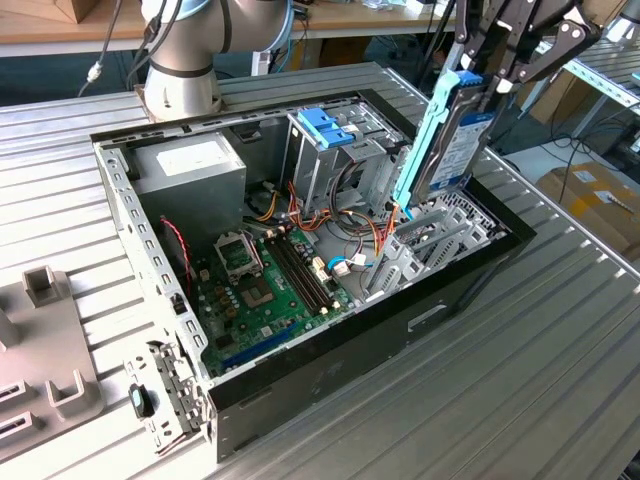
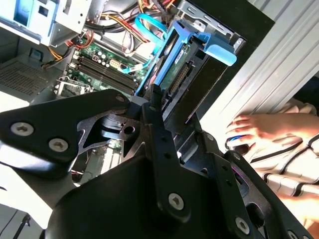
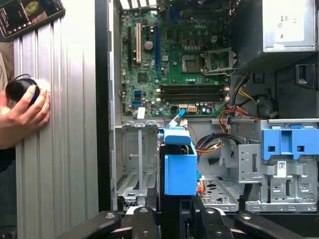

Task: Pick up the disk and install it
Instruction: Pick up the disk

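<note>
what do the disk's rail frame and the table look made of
Rail frame on the disk: probably plastic, uniform light blue, matte moulded look. Table: likely aluminium, silvery grey, ribbed slats with a dull sheen.

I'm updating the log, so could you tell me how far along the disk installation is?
Picking up looks done: the gripper is shut on the disk, holding it upright above the open computer case, near its grey drive cages. Left: the disk is not yet seated in any cage.
</note>
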You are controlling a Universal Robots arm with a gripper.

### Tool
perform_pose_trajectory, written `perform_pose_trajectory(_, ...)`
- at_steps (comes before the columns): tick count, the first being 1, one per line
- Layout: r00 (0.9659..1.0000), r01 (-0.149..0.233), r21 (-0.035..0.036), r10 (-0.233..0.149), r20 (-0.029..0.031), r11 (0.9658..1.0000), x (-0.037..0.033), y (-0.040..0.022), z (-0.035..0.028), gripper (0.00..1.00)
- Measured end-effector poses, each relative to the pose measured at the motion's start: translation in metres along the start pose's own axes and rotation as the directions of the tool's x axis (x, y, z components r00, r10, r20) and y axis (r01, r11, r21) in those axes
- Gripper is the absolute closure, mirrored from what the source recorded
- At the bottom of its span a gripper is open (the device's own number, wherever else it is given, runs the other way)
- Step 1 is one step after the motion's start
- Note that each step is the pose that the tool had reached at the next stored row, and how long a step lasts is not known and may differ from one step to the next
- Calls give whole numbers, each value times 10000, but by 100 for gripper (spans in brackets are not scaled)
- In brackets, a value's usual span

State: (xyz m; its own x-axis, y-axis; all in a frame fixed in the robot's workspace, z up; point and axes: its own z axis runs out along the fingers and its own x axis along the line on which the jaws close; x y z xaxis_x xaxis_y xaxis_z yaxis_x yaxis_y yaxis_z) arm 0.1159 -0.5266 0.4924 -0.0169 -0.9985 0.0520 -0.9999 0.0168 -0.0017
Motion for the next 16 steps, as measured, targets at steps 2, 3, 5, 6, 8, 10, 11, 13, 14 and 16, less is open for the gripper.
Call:
perform_pose_trajectory(2, 10000, 0, 0, 0, -2, 10000, 60, -3, 3, 65)
perform_pose_trajectory(3, 10000, 0, 0, 0, -2, 10000, 80, -4, 4, 65)
perform_pose_trajectory(5, 10000, -1, 0, 1, -2, 10000, 112, -5, 6, 65)
perform_pose_trajectory(6, 10000, 0, 0, 0, -3, 10000, 126, -5, 7, 65)
perform_pose_trajectory(8, 10000, 0, 0, 0, -4, 10000, 151, -7, 8, 65)
perform_pose_trajectory(10, 10000, -1, 0, 1, -4, 10000, 180, -7, 10, 65)
perform_pose_trajectory(11, 10000, 0, 0, 0, -6, 10000, 199, -8, 10, 65)
perform_pose_trajectory(13, 10000, -1, 0, 1, -5, 10000, 205, -8, 10, 65)
perform_pose_trajectory(14, 10000, 0, 0, 0, -6, 10000, 207, -8, 10, 65)
perform_pose_trajectory(16, 10000, -1, 0, 1, -4, 10000, 219, -8, 12, 65)
